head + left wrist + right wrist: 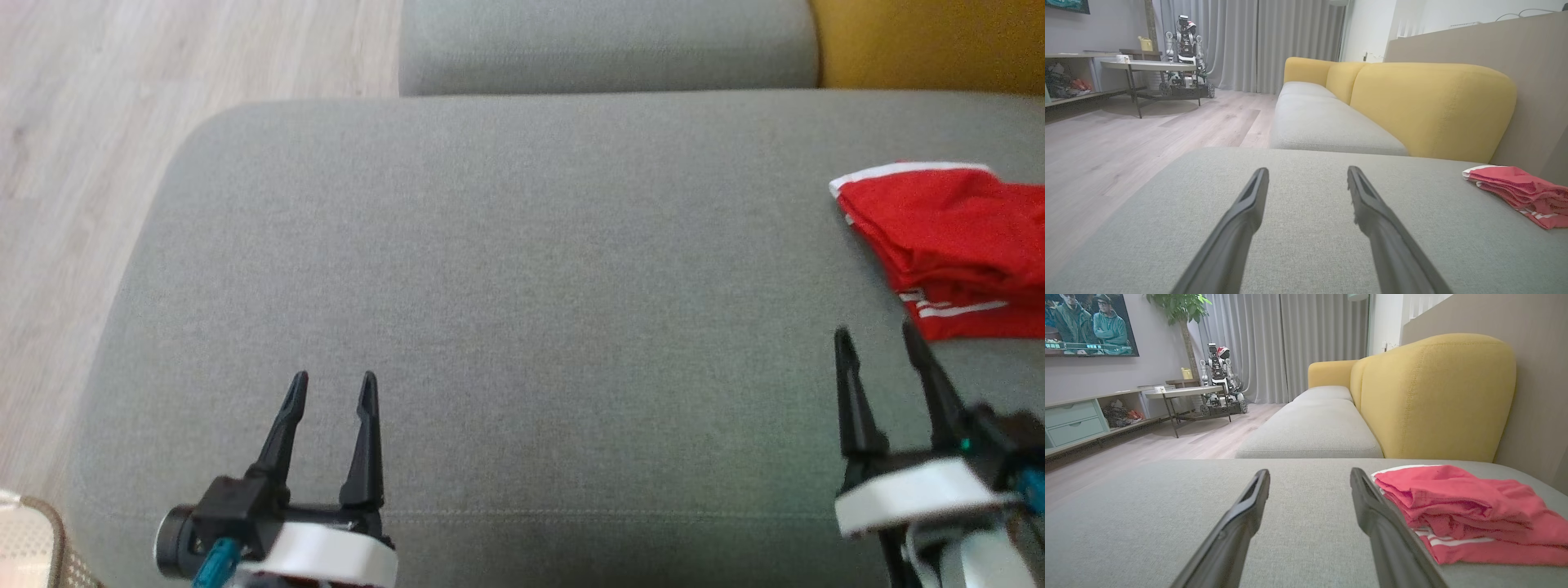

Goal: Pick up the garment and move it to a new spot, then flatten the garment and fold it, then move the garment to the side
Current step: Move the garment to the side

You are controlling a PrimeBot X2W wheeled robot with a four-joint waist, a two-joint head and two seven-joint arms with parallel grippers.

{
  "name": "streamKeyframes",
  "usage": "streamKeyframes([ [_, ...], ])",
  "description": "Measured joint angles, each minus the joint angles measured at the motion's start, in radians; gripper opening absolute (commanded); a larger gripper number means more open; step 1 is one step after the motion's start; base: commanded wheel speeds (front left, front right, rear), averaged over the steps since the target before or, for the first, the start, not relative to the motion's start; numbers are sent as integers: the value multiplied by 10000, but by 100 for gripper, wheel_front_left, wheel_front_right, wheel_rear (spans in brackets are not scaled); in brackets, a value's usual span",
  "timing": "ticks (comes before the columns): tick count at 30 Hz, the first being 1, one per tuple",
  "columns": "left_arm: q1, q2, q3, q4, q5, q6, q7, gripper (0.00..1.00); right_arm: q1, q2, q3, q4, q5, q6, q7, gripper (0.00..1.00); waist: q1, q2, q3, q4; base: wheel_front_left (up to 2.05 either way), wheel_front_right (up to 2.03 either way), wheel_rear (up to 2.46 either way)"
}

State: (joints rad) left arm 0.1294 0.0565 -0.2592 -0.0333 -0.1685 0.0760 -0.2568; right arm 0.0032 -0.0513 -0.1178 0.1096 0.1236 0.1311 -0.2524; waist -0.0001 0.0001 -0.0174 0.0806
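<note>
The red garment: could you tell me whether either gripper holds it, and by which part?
Nothing is held. The left gripper and right gripper are open and empty; the garment lies loose on the cushion.

Bare fabric is presented by the cushion [522,286] from its left edge across the middle, where free passage is offered. The right edge is taken up by the garment [947,245], lying just beyond the right gripper [874,329]. Past the far right corner, the way is blocked by a yellow backrest [931,41]; a second seat [608,45] is set against the far edge.
</note>
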Motion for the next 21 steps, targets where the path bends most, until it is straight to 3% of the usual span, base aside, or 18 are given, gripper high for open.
streamKeyframes([
  [6,130,2,167,-238,368,-422,0,100,955,67,288,-734,318,0,0,100,0,0,-284,-107,0,0,0],
  [21,539,4,370,-242,533,-596,0,100,1355,98,489,-773,539,0,0,100,0,0,-592,-403,0,0,0],
])
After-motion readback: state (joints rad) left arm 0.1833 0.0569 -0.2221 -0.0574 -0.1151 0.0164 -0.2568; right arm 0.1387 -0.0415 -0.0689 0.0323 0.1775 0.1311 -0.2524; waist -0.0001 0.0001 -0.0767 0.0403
